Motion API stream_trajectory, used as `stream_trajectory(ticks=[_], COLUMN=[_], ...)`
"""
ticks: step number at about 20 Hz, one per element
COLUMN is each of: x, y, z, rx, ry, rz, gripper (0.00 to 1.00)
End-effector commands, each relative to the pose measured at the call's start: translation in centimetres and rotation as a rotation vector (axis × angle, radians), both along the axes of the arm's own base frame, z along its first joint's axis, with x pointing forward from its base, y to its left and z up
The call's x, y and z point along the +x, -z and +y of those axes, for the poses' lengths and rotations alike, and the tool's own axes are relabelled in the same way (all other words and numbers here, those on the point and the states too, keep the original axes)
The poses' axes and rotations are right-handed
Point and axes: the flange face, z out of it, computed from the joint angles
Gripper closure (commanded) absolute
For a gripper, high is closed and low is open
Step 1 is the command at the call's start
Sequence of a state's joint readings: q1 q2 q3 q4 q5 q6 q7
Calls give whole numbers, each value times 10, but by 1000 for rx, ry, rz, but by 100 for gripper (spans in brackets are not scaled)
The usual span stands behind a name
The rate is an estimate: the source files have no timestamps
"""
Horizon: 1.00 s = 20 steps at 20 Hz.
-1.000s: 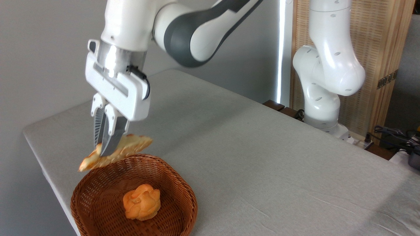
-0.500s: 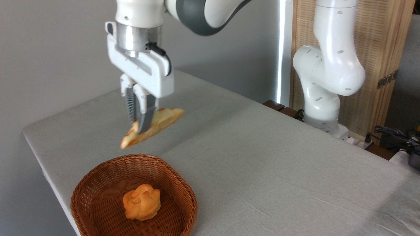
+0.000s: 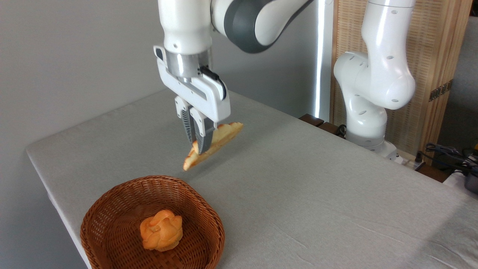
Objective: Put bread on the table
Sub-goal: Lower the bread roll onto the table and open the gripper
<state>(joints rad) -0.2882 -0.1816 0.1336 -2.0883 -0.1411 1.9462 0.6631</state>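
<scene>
The flat, half-moon-shaped pale yellow bread with a scalloped golden-brown edge [image 3: 216, 144] is held in the air, clamped near its middle between the ribbed fingers of the white two-finger gripper [image 3: 199, 146]. The pastry is tilted: its upper end is pointed toward 2 o'clock, its lower end drooped toward 8 o'clock. A faint shadow is cast below it on the large table covered in light grey cloth [image 3: 317, 186], and no contact with the cloth is seen. The gripper is hung straight down from the white and grey arm, which is entered from the top of the picture. At 7 o'clock from the bread, close by, the brown woven wicker basket [image 3: 112, 209] is set near the table's front-left corner. Inside it, the round orange rose-shaped bun [image 3: 161, 230] is seated on the basket floor, slightly toward 5 o'clock of centre.
</scene>
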Motion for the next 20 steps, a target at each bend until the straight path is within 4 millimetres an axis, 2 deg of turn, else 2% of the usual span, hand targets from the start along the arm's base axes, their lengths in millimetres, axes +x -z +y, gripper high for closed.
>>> stream_trajectory(ticks=[1,2,3,5,7,10,14,16,18,20], x=[-3,0,4,9,13,16,18,20,28,29], y=[22,25,31,37,41,48,45,31,2,-14], z=[-9,-11,-15,-18,-19,-19,-17,-17,-13,-7], rx=[4,5,7,9,10,18,67,61,50,43], ry=[24,24,27,25,22,26,49,48,36,27], rz=[27,18,9,-2,-12,-9,-27,-53,-110,-140], gripper=[45,40,24,7,0,0,0,0,0,0])
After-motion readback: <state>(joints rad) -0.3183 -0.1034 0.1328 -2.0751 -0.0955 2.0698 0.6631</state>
